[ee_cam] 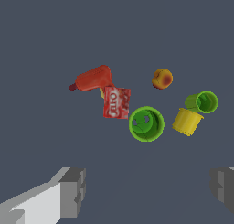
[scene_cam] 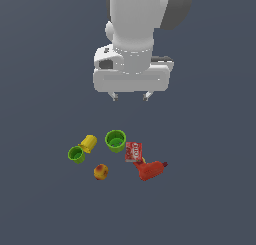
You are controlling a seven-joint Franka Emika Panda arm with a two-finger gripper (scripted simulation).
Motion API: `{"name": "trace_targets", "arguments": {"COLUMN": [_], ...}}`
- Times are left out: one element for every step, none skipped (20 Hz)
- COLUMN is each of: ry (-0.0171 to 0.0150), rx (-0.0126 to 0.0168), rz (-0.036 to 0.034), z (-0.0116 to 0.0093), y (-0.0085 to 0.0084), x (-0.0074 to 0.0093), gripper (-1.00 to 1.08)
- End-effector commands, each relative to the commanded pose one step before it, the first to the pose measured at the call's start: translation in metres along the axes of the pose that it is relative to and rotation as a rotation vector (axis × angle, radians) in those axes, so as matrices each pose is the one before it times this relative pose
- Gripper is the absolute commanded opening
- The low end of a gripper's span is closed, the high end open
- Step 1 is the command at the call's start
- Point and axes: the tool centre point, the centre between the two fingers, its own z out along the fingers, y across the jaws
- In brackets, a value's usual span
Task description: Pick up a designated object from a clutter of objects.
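The designated object, the larger bright green cup [scene_cam: 115, 140] [ee_cam: 146, 124], stands upright and open in the middle of the clutter on the grey floor. Around it lie a yellow cup [scene_cam: 89, 143] [ee_cam: 187, 121], a smaller green cup [scene_cam: 76, 154] [ee_cam: 202, 102], a yellow-red apple [scene_cam: 101, 172] [ee_cam: 162, 78], a red box [scene_cam: 133, 152] [ee_cam: 116, 103] and a red drill-like tool [scene_cam: 150, 170] [ee_cam: 93, 78]. My gripper [scene_cam: 131, 96] [ee_cam: 148, 191] hangs high above the pile, open, with its fingers [ee_cam: 73, 191] wide apart and nothing between them.
The clutter sits on a plain dark grey floor [scene_cam: 210, 189]. The red box lies right beside the larger green cup, and the yellow cup lies tipped between the two green cups. The arm's white body [scene_cam: 132, 49] fills the upper middle of the exterior view.
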Motion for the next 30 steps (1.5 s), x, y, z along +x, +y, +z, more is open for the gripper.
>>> {"name": "trace_targets", "arguments": {"ry": [0.0,0.00021,0.00068,0.00104,0.00133,0.00101,0.00055,0.0,0.0,0.0,0.00008,-0.00005,-0.00022,-0.00038,-0.00053,-0.00069,-0.00083,-0.00098,-0.00114,-0.00132,-0.00152,-0.00172,-0.00195,-0.0022,-0.00246,-0.00275,-0.00304,-0.00336,-0.00369,-0.00403], "rx": [0.0,0.00033,0.00114,0.00176,0.00222,0.00166,0.00085,0.0,0.0,0.0,0.00039,-0.0002,-0.00069,-0.00114,-0.00156,-0.00199,-0.00235,-0.00268,-0.00306,-0.00341,-0.00378,-0.00412,-0.00447,-0.00482,-0.00515,-0.00546,-0.00574,-0.006,-0.00623,-0.00641], "rz": [0.0,0.00113,0.00374,0.00575,0.00724,0.0054,0.00275,0.0,0.0,0.0,0.00132,-0.00066,-0.00228,-0.00378,-0.00523,-0.00668,-0.00793,-0.00916,-0.01053,-0.01188,-0.01334,-0.01475,-0.01626,-0.01789,-0.01949,-0.02115,-0.02283,-0.02454,-0.02627,-0.02802], "z": [0.0,-0.00002,-0.0001,-0.00012,-0.00013,-0.00004,0.00004,0.00014,-0.00013,-0.00023,-0.00014,0.00016,0.00045,0.00072,0.001,0.00127,0.0015,0.00173,0.002,0.00225,0.00251,0.00277,0.00304,0.00333,0.00361,0.0039,0.00419,0.00448,0.00476,0.00505], "y": [0.00001,0.0001,0.00062,0.00085,0.00113,0.00092,0.00052,-0.00009,0.00029,-0.00068,0.00031,0.00009,0.00012,0.0002,0.00033,0.00039,0.00047,0.00051,0.0006,0.00066,0.00072,0.00077,0.00083,0.00086,0.00091,0.00094,0.00096,0.00096,0.00095,0.00093], "x": [0.0,0.00019,0.0005,0.00084,0.00109,0.00086,0.0005,0.00018,-0.00022,-0.00008,0.0,0.00003,0.00004,0.00004,0.00003,0.00003,0.00003,0.00003,0.00003,0.00003,0.00001,-0.00001,-0.00003,-0.00006,-0.0001,-0.00014,-0.00018,-0.00024,-0.0003,-0.00036], "gripper": [0.28,0.28,0.28,0.28,0.28,0.28,0.28,0.28,0.28,0.28,0.28,0.28,0.28,0.28,0.28,0.28,0.28,0.28,0.28,0.28,0.28,0.28,0.28,0.28,0.28,0.28,0.28,0.28,0.28,0.28]}}
